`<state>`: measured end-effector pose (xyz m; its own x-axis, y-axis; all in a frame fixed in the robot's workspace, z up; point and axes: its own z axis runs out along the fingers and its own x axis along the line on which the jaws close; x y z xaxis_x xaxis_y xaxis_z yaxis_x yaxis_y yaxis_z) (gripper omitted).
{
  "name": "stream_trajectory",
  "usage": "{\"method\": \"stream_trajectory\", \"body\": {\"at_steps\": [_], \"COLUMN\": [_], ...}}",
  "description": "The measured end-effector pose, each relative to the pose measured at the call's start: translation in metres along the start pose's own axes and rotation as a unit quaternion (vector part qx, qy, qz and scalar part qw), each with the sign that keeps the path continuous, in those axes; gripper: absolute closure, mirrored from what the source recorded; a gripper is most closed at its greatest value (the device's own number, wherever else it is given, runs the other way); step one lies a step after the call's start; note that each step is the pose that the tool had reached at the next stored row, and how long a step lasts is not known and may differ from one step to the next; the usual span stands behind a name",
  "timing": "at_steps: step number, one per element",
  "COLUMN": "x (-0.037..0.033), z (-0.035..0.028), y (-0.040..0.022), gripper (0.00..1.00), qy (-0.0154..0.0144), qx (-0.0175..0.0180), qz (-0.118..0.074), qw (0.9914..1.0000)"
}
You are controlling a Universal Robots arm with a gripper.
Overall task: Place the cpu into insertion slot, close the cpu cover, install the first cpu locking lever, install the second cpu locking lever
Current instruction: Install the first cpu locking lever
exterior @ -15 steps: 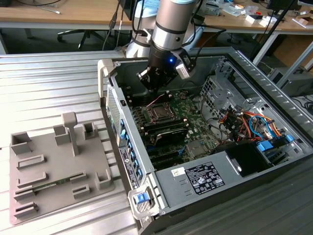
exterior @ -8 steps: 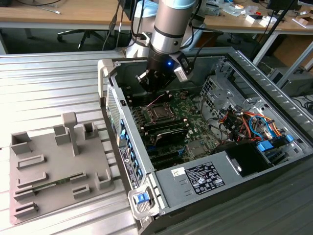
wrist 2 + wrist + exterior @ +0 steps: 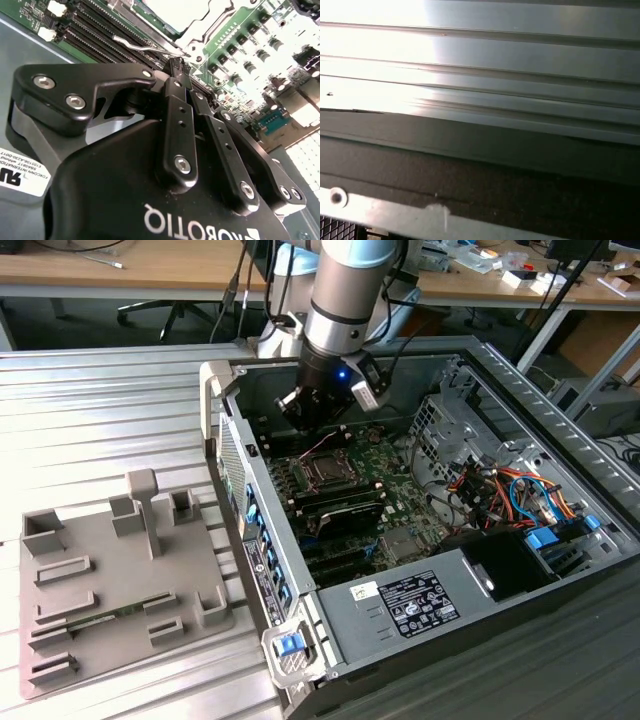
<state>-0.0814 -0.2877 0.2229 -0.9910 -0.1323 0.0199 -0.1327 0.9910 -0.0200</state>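
A grey fixture tray lies on the ribbed metal table beside the open computer case.

The arm drops from the top centre of the exterior view, wrist tilted — its black claw points downward. In the second wrist view the claw has its fingers pressed together — closed.

White lettering, upside down, runs across the black body of the gripper in the second wrist view. Beside it, a white sticker carries small black print. In the exterior view, a white printed label sits on the power supply, its print too small to read.
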Motion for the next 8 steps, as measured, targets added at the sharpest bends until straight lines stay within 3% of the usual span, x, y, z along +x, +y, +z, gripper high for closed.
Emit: {"method": "stream_trajectory", "body": {"at_steps": [5,8], "x": [-0.0006,-0.0004], "z": [0.0038,0.0055], "y": [0.0037,0.0037], "gripper": [0.89,0.89], "qy": [-0.0003,0.0003], "qx": [0.0005,0.0010], "qz": [-0.019,-0.020], "qw": [0.99982,0.99981]}}
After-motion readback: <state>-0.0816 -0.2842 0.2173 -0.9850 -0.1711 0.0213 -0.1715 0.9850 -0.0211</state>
